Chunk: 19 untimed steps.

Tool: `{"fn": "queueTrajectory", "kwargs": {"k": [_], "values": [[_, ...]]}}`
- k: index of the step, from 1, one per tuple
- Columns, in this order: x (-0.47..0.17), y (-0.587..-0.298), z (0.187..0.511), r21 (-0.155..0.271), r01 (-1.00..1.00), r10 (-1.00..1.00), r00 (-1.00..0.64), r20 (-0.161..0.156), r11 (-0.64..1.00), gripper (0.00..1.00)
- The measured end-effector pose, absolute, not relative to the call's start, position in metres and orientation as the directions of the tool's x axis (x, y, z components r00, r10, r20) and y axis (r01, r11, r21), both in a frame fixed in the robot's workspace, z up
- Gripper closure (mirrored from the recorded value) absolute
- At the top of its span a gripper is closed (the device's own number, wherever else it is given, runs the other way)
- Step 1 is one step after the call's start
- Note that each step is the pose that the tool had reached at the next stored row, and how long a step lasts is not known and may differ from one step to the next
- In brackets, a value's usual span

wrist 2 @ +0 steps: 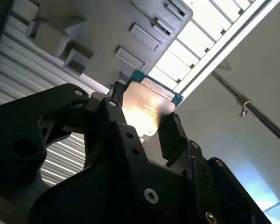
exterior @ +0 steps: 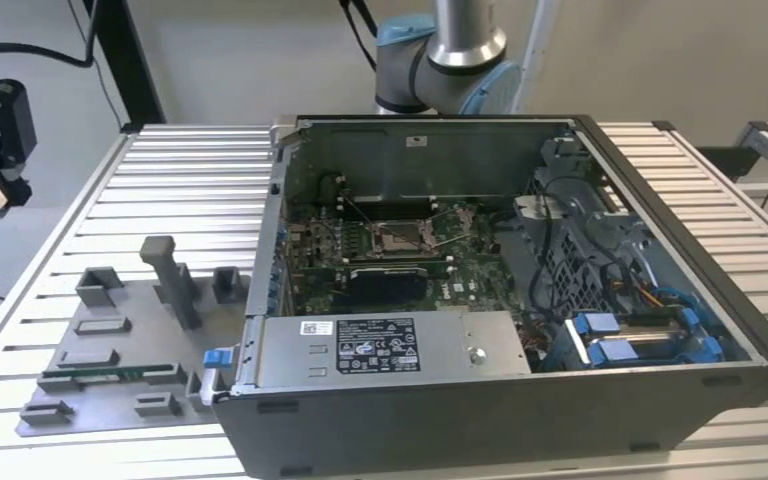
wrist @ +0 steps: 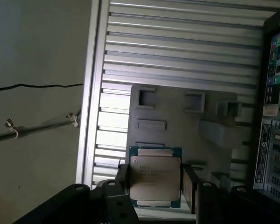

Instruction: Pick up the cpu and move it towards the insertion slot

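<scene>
a: what's the gripper (wrist: 155, 185) doing?
b: it's clamping the cpu (wrist: 155, 176). its fingers (wrist: 190, 186) are pressing on two opposite edges of the chip, so the jaws are closed on it.
a: which face is showing?
b: in the first wrist view the silvery metal top is facing the camera, with the green border showing around it. in the second wrist view the cpu (wrist 2: 147, 109) is glaring bright between the black fingers (wrist 2: 170, 133).
a: where's it sitting?
b: it isn't sitting, it's hanging in the air. behind it in both wrist views the grey tray (wrist: 177, 112) is lying on the slatted tabletop (wrist: 177, 42), close to the tabletop's edge.
a: and the insertion slot (exterior: 404, 237)?
b: it's lying open inside the computer case (exterior: 491, 400), silver frame with a brownish centre, well apart from the cpu.
a: where's the case?
b: it's taking up the tabletop (exterior: 197, 170) from the middle towards the exterior view's right edge. the tray (exterior: 131, 350) is lying at the near corner on the exterior view's left, with a green memory stick (exterior: 104, 374) resting in it.
a: arm?
b: the robot arm (exterior: 440, 55) is rising behind the case at the tabletop's far edge.
</scene>
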<state>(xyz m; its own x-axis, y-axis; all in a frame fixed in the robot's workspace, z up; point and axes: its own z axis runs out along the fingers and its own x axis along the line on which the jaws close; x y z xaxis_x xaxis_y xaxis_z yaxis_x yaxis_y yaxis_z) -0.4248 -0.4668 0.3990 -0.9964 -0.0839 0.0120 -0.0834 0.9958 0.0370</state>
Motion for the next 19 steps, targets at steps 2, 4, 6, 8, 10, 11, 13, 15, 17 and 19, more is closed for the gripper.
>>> {"fn": "queueTrajectory", "kwargs": {"k": [2,4,6,8,10,11,13,15,17,19], "values": [[-0.425,-0.467,0.399,0.037,-0.083,-0.084,-0.996,0.012,0.996,1.00],[-0.425,-0.467,0.399,0.037,-0.083,-0.084,-0.996,0.013,0.996,1.00],[-0.425,-0.467,0.399,0.037,-0.083,-0.084,-0.996,0.013,0.996,1.00],[-0.425,-0.467,0.399,0.037,-0.083,-0.084,-0.996,0.013,0.996,1.00],[-0.424,-0.467,0.399,0.037,-0.083,-0.084,-0.996,0.013,0.996,1.00],[-0.422,-0.467,0.399,0.037,-0.084,-0.084,-0.996,0.013,0.996,1.00],[-0.418,-0.467,0.399,0.037,-0.083,-0.084,-0.996,0.013,0.996,1.00],[-0.414,-0.467,0.399,0.037,-0.083,-0.084,-0.996,0.013,0.996,1.00],[-0.410,-0.467,0.399,0.037,-0.083,-0.084,-0.996,0.013,0.996,1.00],[-0.407,-0.467,0.399,0.037,-0.083,-0.084,-0.996,0.013,0.996,1.00]]}}
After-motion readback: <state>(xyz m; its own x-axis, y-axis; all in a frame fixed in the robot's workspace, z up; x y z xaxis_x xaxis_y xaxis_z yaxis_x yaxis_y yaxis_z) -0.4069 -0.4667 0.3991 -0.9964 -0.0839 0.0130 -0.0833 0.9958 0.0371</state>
